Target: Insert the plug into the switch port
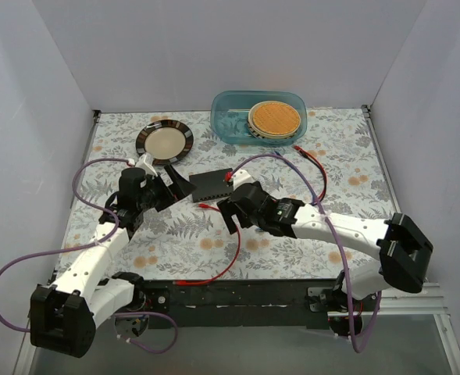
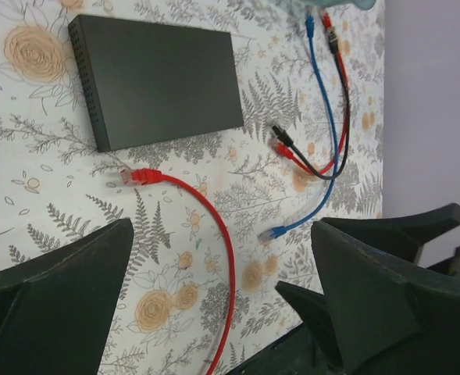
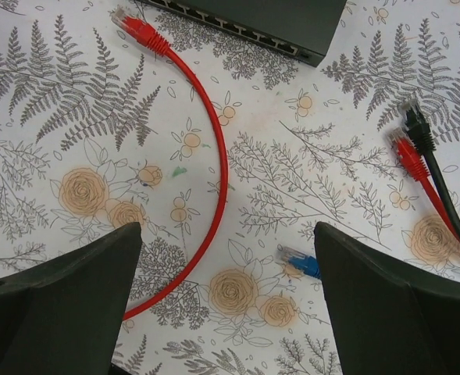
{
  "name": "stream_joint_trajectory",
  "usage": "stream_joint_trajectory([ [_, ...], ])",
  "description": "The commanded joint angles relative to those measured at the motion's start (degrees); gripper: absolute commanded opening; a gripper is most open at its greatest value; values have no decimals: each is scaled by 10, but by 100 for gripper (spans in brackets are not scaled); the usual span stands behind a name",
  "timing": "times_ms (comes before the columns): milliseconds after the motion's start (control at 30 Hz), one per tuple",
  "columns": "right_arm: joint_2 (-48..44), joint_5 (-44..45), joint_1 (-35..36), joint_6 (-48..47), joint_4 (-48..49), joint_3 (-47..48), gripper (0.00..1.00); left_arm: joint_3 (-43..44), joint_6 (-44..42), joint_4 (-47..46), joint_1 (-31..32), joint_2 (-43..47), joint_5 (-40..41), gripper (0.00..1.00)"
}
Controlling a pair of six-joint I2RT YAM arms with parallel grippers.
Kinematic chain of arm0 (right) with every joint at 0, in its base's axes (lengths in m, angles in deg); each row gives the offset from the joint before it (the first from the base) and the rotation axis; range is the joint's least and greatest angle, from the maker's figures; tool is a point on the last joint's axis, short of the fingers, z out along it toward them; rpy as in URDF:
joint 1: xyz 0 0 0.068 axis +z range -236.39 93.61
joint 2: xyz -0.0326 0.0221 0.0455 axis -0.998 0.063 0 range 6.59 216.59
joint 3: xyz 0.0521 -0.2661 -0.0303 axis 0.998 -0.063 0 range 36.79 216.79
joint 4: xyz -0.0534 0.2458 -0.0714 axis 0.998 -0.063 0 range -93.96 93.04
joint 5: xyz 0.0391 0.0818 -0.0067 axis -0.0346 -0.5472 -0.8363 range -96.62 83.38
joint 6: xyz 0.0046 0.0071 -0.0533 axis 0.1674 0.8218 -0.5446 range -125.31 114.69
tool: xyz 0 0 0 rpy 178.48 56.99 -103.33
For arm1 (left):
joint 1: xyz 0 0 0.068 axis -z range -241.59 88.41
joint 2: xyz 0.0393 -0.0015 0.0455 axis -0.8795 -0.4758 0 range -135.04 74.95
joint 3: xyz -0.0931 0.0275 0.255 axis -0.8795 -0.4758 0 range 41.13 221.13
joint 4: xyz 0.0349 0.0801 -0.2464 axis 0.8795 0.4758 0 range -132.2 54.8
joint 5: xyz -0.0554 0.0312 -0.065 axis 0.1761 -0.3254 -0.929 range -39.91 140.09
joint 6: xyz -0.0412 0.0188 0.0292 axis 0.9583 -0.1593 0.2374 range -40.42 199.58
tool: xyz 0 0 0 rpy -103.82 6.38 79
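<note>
- Nearest the bases, both claws hang empty over the table (image 3: pixel 308 180). The right gripper (image 3: pixel 228 230) has its jaws spread wide, and so does the left gripper (image 2: pixel 222 226), with nothing between either pair.
- Right under the right gripper runs the loop of the red cable (image 3: pixel 218 180). I wouldn't grab it there, as the slack would likely let the end flop about.
- Follow the cable up to the red plug (image 3: pixel 140 30). It lies flat on the table just short of the switch, not touching it. It looks like the one to take, being closest to the ports. Pinch the hard body just behind the tip, square across, so the nose sticks out past the fingers.
- The switch (image 2: pixel 163 78) lies flat just beyond, its row of ports (image 3: pixel 245 31) turned toward the right gripper. It looks light and loose, so I'd have the left gripper steady it while the right pushes the plug in level and straight.
- Off to the right lie a blue plug (image 3: pixel 296 259), a black plug (image 3: pixel 413 121) and a second red plug (image 3: pixel 405 152). Keep clear of them.
- Farthest back, the plate (image 1: pixel 144 142) and the tub (image 1: pixel 226 117) are well out of the way.
</note>
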Motion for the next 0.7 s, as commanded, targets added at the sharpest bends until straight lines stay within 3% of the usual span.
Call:
stream_joint_trajectory([
  [0,36,-14,1,-31,54,44,98,18,9,-10,-1,41,-1,98],
  [167,106,-26,1,-73,80,88,95,78,9,63,-1,5,32,98],
  [400,219,-84,-12,-103,84,162,69,86,0,78,-1,-9,30,98],
  [667,276,-114,-31,-103,120,177,65,97,-10,100,0,10,64,98],
])
